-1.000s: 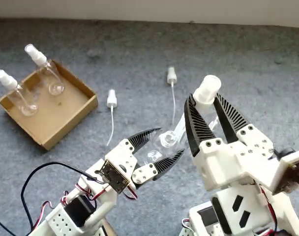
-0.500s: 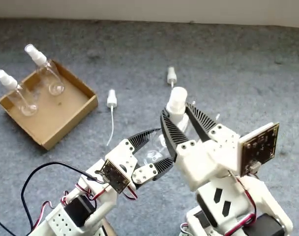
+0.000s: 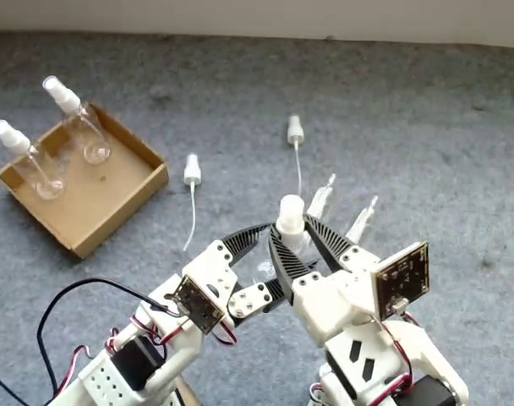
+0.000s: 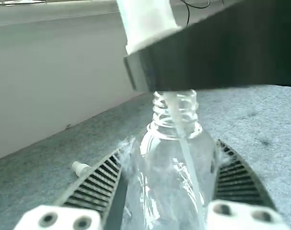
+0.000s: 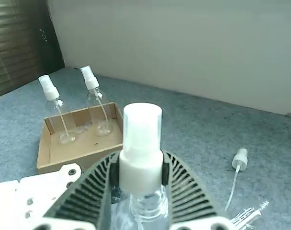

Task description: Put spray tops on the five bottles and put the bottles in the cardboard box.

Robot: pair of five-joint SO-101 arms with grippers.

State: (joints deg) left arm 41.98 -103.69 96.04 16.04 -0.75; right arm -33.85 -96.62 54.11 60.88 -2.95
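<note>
— Your right gripper has dropped w/ the spray top, now over the bottle.
— Grips?
— Right's clamped on the top, tube down the bottle's neck. Your left gripper clasps the bottle btwn its fingers, nr the near edge of the table, mid. The cardboard box sits by the left edge.

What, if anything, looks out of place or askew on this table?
Nothing is spilled or broken. The spray top in the right gripper hangs above the neck of the held bottle, its tube slanting inside, not yet seated. Two uncapped bottles lie on their sides nearby.
</note>
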